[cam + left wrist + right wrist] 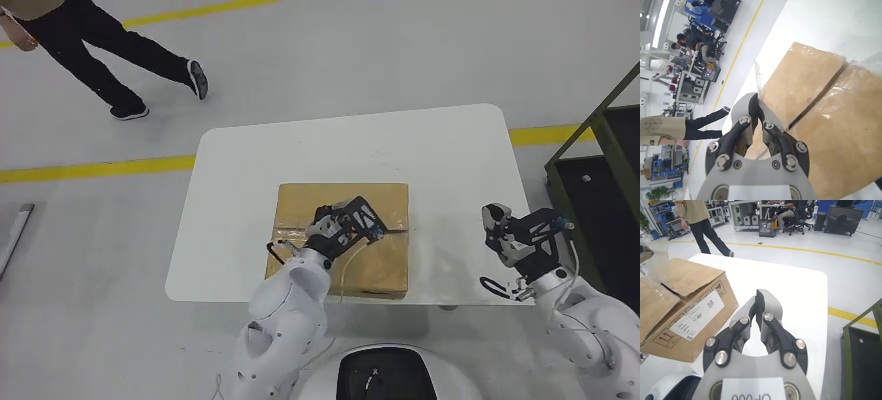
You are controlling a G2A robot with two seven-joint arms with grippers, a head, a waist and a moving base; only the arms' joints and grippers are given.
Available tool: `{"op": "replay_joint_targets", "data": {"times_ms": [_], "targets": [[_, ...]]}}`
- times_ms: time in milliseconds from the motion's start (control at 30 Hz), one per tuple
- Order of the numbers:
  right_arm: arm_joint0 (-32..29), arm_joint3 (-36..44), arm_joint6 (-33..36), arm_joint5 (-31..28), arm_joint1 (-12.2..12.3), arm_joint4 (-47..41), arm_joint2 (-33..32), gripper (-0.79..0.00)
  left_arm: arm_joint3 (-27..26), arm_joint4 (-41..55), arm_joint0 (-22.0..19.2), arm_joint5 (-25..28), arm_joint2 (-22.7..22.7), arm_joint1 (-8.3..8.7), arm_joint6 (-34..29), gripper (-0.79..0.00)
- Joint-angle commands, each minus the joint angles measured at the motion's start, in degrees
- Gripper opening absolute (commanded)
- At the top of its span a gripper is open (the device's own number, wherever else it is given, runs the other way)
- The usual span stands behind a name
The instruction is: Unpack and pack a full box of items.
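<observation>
A brown cardboard box [340,210] sits in the middle of the white table [240,180], its two top flaps closed with a dark seam between them. My left gripper [362,222] is above the box top near the seam, shut on a strip of clear tape [758,79] that lifts off the box [802,79]. My right gripper [497,222] hovers over the table's right edge, apart from the box [687,306], shut with nothing between its fingers [758,308].
A green metal cart [600,190] stands just off the table's right side. A white label [696,317] is stuck on the box's side. A person walks across the floor beyond the table's far edge.
</observation>
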State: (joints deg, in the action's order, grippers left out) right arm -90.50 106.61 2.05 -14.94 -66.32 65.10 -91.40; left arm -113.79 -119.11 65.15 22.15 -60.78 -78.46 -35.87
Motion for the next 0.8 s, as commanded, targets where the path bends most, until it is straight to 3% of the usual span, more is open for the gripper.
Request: {"op": "replay_joint_targets", "data": {"times_ms": [0, 367, 567, 767], "targets": [[0.4, -0.1, 0.1, -0.2, 0.0, 0.0, 0.4, -0.785, -2.0, -0.3, 1.2, -1.0, -2.2, 0.22, -0.3, -0.785], [2.8, 0.3, 1.1, -1.8, -0.2, -0.1, 2.5, -0.785, -9.6, -1.4, 7.7, -5.6, -16.3, 1.37, -0.6, -0.785], [3.5, -0.1, 1.2, -2.2, -0.2, 0.3, 3.4, -0.785, -10.1, -2.4, 10.0, -7.0, -23.4, 1.87, -0.2, -0.785], [3.7, 0.0, 1.6, -2.1, -0.2, 0.9, 3.5, -0.785, -6.9, -6.2, 11.3, -7.5, -28.9, 2.49, 3.2, -0.785]]}}
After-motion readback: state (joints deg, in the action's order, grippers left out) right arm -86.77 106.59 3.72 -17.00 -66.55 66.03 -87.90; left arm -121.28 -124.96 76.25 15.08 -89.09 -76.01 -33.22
